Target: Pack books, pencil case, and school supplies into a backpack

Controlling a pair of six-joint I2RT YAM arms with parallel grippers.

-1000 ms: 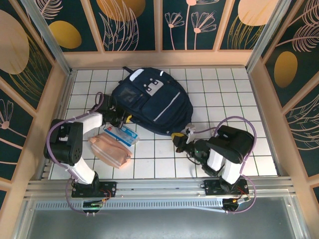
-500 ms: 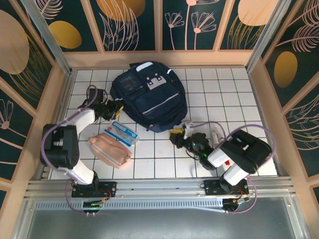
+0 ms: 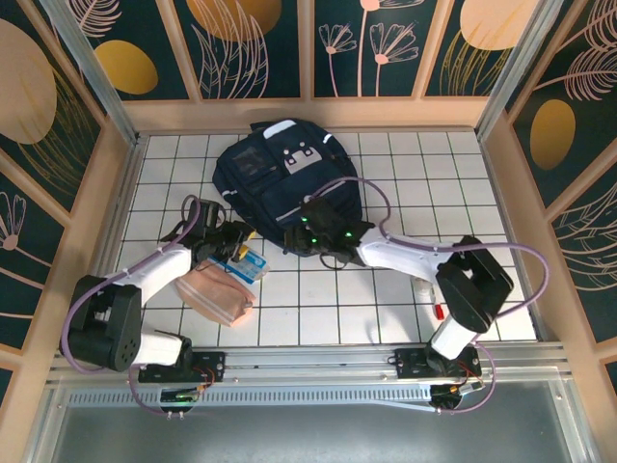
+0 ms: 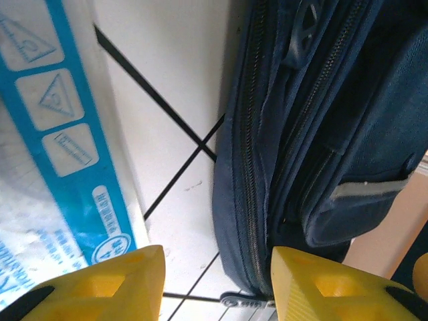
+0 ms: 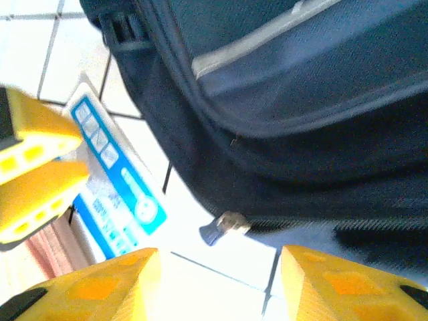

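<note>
Clearly, the backpack (image 3: 280, 183) was laid flat on the far middle part of the white tiled counter (image 3: 482, 193), with its grey-white patch (image 3: 301, 159) turned up. At its near edge the right claw (image 3: 297, 236) was placed, the jaws set apart and nothing held between them. A zipper pull (image 5: 224, 227) was seen just ahead of its yellow fingers (image 5: 348, 281). Just left of the bag, the left claw (image 3: 236, 241) was held open too, empty, beside a blue-and-white packet (image 3: 246, 262). A peach pouch (image 3: 217, 294) was found nearer, touching the packet. The whitish stick (image 3: 422, 285) and the red pen (image 3: 439, 311) were seen beside the right arm (image 3: 463, 289), well apart from the backpack.
</note>
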